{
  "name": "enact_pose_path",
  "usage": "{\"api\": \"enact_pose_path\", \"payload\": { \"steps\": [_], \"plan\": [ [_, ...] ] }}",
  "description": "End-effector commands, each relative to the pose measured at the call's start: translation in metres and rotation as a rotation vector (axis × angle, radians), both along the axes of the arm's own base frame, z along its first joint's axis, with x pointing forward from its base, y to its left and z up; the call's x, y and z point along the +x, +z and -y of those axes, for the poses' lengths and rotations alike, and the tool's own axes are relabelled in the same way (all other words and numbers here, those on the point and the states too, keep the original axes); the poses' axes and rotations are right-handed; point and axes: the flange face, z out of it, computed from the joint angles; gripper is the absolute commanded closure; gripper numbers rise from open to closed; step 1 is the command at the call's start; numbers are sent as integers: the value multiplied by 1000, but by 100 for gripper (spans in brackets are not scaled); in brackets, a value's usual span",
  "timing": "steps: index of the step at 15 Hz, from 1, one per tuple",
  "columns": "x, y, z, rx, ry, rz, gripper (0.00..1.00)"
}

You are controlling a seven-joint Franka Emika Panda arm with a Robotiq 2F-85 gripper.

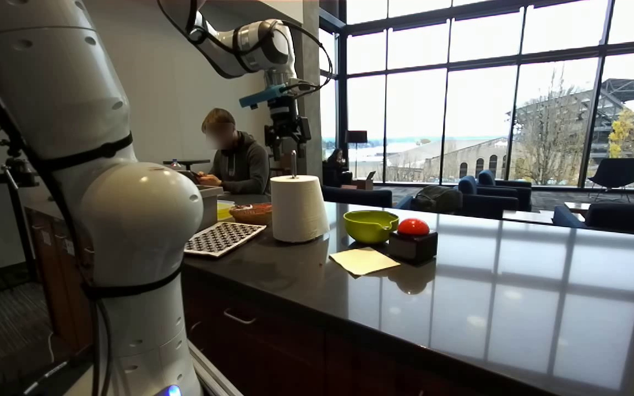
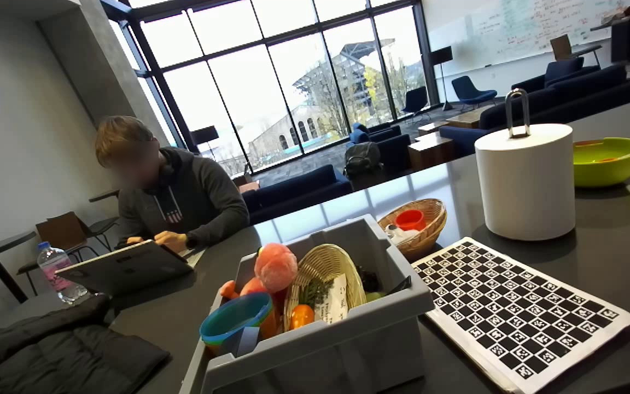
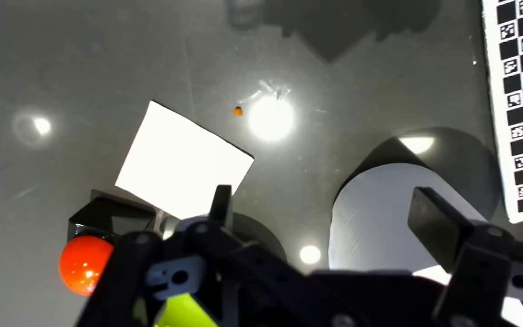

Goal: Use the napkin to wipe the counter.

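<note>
My gripper point(image 3: 324, 202) hangs above the counter point(image 3: 357, 91), fingers set wide apart, nothing in its hold. Lower, the white roll point(image 1: 298, 212) stands upright, metal loop point(image 1: 294, 164) at its top. Near it, the green bowl point(image 1: 369, 228); just beside that, the red button point(image 1: 413, 226) on its black box point(image 1: 413, 248). The napkin point(image 3: 184, 161) lies flat on the counter near the box; whether the two touch I cannot tell. Orange speck point(image 3: 238, 111) on the counter near the napkin. On the roll's other side I see the checkered board point(image 2: 517, 306), then a basket point(image 2: 432, 232) with a red cup point(image 2: 410, 220) in it, next to the gray bin point(image 2: 369, 350). Past these, a person point(image 2: 184, 186) sits behind a laptop point(image 2: 129, 268). Farther: blue chairs point(image 1: 485, 206), then tall windows point(image 1: 417, 49).
</note>
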Motion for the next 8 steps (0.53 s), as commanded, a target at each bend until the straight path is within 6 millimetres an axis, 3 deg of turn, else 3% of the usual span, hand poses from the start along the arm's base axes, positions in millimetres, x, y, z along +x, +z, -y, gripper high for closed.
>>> {"api": "enact_pose_path", "payload": {
  "steps": [1,8],
  "plan": [
    [3,-7,37,22,-76,64,0],
    [15,-37,143,172,-419,109,0]
  ]
}}
